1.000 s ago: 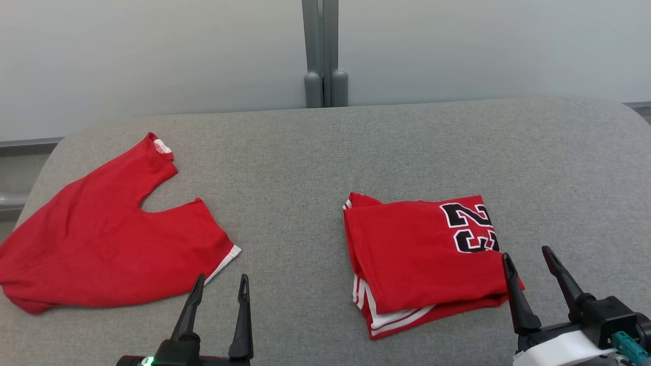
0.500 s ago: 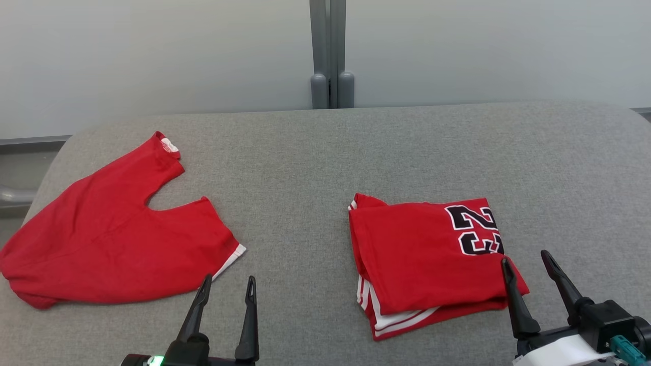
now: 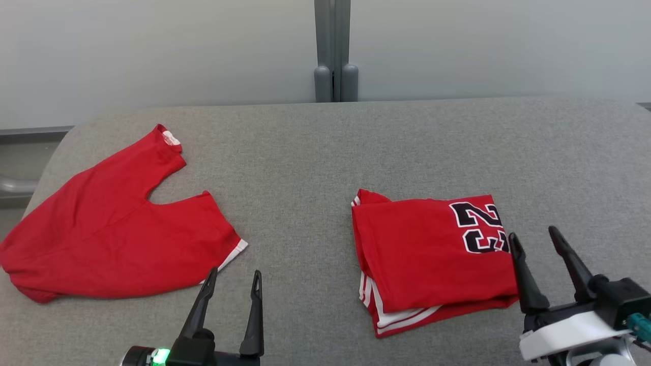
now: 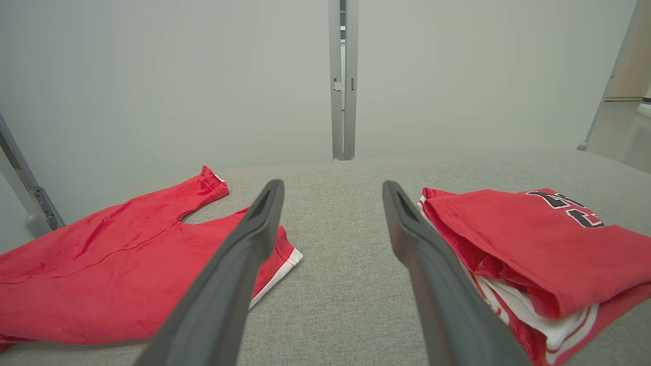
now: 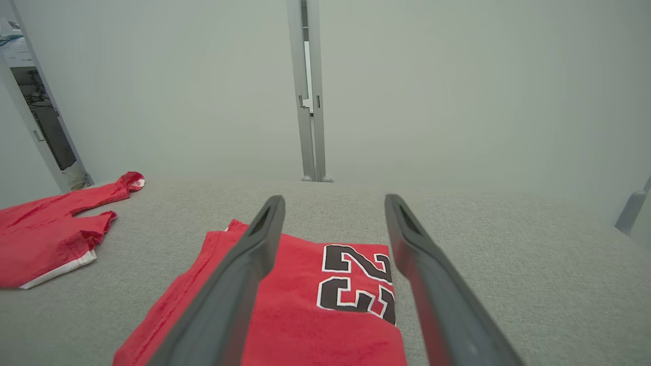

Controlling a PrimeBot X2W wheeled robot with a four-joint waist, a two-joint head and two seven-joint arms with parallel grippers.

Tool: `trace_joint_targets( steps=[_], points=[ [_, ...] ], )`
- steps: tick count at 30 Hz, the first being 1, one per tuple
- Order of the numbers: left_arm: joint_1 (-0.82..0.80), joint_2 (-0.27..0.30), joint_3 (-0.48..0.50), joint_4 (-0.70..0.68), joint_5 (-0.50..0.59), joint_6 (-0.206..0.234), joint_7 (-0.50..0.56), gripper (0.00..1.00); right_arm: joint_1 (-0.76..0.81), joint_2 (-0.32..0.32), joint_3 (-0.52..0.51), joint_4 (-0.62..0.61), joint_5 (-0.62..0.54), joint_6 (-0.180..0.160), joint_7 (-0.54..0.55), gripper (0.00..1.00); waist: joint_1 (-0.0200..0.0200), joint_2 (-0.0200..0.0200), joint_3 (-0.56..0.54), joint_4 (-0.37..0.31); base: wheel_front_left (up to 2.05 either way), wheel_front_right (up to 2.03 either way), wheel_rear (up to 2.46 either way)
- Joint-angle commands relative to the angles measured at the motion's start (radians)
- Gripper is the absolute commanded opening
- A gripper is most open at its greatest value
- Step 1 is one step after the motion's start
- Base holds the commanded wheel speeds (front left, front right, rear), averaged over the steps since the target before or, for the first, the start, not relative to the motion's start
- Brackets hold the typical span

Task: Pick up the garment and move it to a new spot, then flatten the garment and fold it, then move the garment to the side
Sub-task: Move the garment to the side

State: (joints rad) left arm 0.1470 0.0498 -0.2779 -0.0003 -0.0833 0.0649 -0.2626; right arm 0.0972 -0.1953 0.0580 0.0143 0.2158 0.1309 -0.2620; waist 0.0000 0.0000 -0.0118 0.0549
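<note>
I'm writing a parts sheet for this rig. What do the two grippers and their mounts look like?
The left gripper and right gripper each have two long, slim dark fingers tapering to pointed tips, with a slot near each tip. The left base is black with a green light. Behind the right one sit a white casing and a teal plug.
</note>
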Motion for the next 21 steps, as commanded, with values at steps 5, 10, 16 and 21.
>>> trace_joint_targets(
  steps=[5,10,16,21],
  points=[
    [-0.045,0.001,-0.018,-0.014,0.01,-0.013,-0.003,1.0,-0.085,-0.072,0.006,0.052,0.171,0.0,-0.003,1.0,0.0,0.0,0.058,0.003,0.0,0.0,0.0],
    [-0.076,0.001,-0.031,-0.015,0.014,-0.014,-0.003,1.0,-0.172,-0.197,0.087,0.146,0.45,-0.001,0.005,1.0,0.0,0.0,0.109,0.013,0.0,0.0,0.0],
    [-0.125,0.001,-0.05,-0.013,0.009,-0.018,-0.002,1.0,-0.258,-0.363,0.156,0.188,0.807,0.0,0.147,1.0,0.0,0.0,0.183,0.028,0.0,0.0,0.0],
    [-0.168,0.001,-0.064,-0.013,0.007,-0.014,-0.002,1.0,-0.282,-0.442,0.192,0.174,1.065,0.0,0.311,1.0,0.0,0.0,0.251,0.049,0.0,0.0,0.0]
  ],
)
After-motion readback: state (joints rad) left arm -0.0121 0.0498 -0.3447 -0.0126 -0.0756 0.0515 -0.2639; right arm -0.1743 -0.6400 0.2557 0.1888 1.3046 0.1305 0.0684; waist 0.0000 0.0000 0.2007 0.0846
